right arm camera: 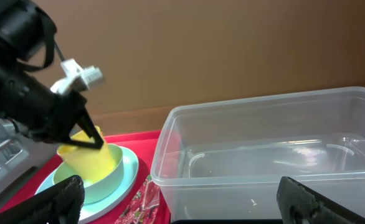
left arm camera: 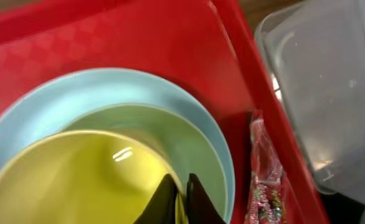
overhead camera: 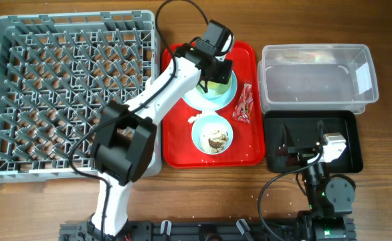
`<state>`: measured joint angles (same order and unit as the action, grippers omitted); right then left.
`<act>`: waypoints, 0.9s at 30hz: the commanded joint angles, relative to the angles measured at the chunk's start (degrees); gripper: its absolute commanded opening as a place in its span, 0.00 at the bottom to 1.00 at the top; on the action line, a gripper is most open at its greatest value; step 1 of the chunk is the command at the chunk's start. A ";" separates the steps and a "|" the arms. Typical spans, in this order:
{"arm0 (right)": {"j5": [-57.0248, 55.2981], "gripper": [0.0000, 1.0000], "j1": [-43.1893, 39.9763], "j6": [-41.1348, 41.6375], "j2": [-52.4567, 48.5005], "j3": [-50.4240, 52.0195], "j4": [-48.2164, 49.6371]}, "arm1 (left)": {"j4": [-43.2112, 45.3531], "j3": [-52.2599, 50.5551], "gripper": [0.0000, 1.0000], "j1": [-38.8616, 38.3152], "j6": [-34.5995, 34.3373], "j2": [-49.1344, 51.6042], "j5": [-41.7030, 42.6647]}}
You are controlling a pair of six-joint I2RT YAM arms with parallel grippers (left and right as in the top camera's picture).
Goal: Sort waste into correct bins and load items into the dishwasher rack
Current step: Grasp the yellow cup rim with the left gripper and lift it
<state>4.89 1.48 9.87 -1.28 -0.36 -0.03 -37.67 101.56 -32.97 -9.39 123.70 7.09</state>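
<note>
Left pincer [left arm camera: 177,198] clamped on the rim of the yellow cup [left arm camera: 76,180], tilted in the green bowl on the blue plate [left arm camera: 108,90] at 12 o'clock of the red tray [left arm camera: 108,37]; right pincer [right arm camera: 182,208] apart over the black tray [overhead camera: 346,127].

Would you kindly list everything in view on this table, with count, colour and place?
dishwasher rack: 1, grey, left side.
red tray: 1, red, middle, beside the rack.
plate: 1, pale blue, far part of the red tray.
green bowl: 1, pale green, on the plate.
yellow cup: 1, yellow, tilted in the green bowl.
bowl: 1, pale blue, near part of the red tray.
food scraps: one heap, whitish and brown, in the bowl.
white bits: few, white, on the red tray by the bowl; too small to identify.
wrapper: 1, red, right edge of the red tray.
clear tub: 1, clear, far right.
black tray: 1, black, near right.
table: 1, brown wood.
left gripper: shut on the cup's rim.
right gripper: open, over the black tray.
</note>
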 commanded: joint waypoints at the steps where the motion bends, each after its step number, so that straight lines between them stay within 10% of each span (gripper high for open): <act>1: -0.13 1.00 0.02 0.72 0.31 0.07 0.17 | 0.20 0.90 0.04 -0.24 -0.02 -7.02 0.31; 6: -0.13 1.00 0.02 0.70 0.31 0.07 0.17 | -1.44 0.90 0.04 4.37 -4.59 -24.83 4.35; 10: -0.13 1.00 0.02 0.70 0.31 0.07 0.17 | -7.48 0.87 0.04 19.69 -4.59 -30.03 28.11; 18: -0.13 1.00 0.00 0.70 0.31 0.07 0.17 | -10.78 0.87 0.04 39.89 -4.55 -10.45 69.26; 27: -0.13 1.00 0.02 0.70 0.31 0.07 0.17 | -3.26 0.76 0.04 43.98 -4.55 6.71 75.43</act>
<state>4.89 1.48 9.87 -1.28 -0.36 -0.03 -41.08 102.35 10.52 -14.09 129.05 83.31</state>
